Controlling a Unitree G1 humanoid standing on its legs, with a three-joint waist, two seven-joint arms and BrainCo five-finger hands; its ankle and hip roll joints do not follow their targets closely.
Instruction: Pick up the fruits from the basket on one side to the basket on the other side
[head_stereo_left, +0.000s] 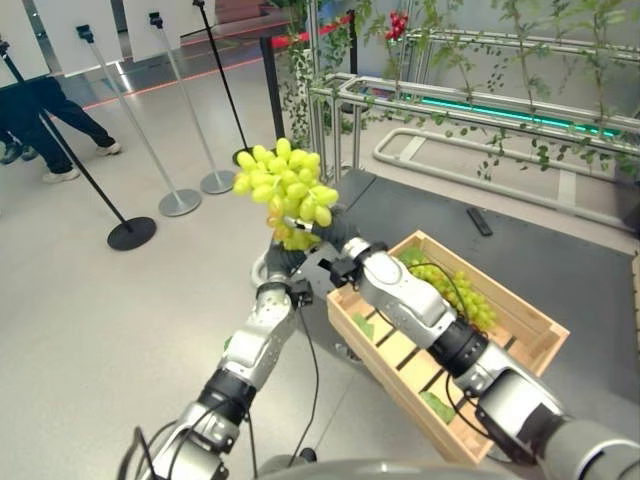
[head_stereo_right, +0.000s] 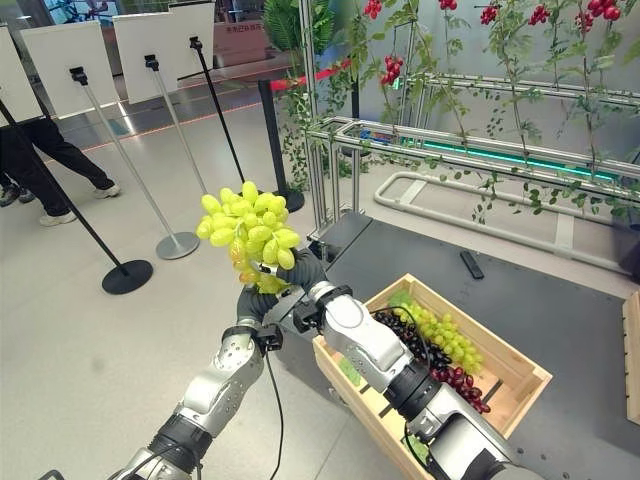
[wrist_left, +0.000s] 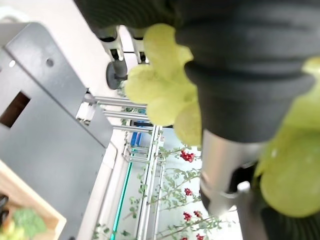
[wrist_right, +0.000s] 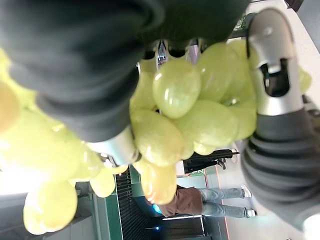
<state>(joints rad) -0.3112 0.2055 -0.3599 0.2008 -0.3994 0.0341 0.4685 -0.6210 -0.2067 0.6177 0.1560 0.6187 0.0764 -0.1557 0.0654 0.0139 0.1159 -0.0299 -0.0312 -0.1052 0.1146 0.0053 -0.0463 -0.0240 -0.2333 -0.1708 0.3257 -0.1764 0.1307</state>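
Note:
A bunch of green grapes (head_stereo_left: 285, 185) is held up in the air over the floor, left of the wooden crate (head_stereo_left: 520, 310). Both hands meet under it. My left hand (head_stereo_left: 283, 262) comes up from below, and my right hand (head_stereo_left: 335, 232) reaches across from the crate side. In the right wrist view, grapes (wrist_right: 175, 95) sit between the fingers (wrist_right: 117, 145) and the thumb (wrist_right: 272, 65). Grapes (wrist_left: 160, 90) also press against a finger (wrist_left: 222, 165) in the left wrist view. The crate holds more green grapes (head_stereo_left: 460, 290) and dark grapes (head_stereo_right: 440, 365).
The crate stands on a dark table (head_stereo_left: 560, 250) with a small black object (head_stereo_left: 479, 221) on it. Behind is a metal frame with vines and red fruit (head_stereo_right: 480, 150). Barrier posts with round bases (head_stereo_left: 132, 232) stand on the floor to the left, where a person's legs (head_stereo_left: 40, 110) show.

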